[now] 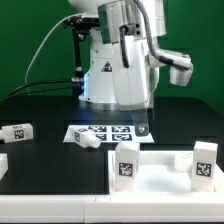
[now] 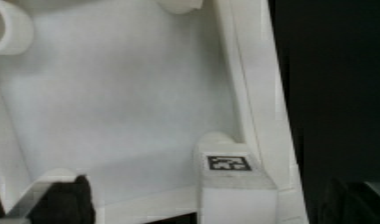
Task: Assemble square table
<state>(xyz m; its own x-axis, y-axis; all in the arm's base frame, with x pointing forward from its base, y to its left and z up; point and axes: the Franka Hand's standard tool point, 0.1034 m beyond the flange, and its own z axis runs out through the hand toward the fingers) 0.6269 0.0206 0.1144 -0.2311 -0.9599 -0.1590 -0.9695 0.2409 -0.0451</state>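
The white square tabletop (image 1: 160, 192) lies at the front of the black table. Two white tagged legs stand upright on it, one just right of the exterior view's middle (image 1: 125, 162) and one at its right (image 1: 204, 166). Two loose legs lie on the table, one at the far left (image 1: 18, 131) and one on the marker board's edge (image 1: 88, 141). My gripper (image 1: 146, 128) hangs well above the tabletop's left part, open and empty. In the wrist view the tabletop (image 2: 116, 110) fills most of the frame, a tagged leg (image 2: 229, 165) stands by its thick edge, and the gripper (image 2: 190, 208) is above it.
The marker board (image 1: 108, 133) lies behind the tabletop, under the arm. A white block (image 1: 3, 166) sits at the exterior view's left edge. The robot base (image 1: 105, 80) stands at the back centre.
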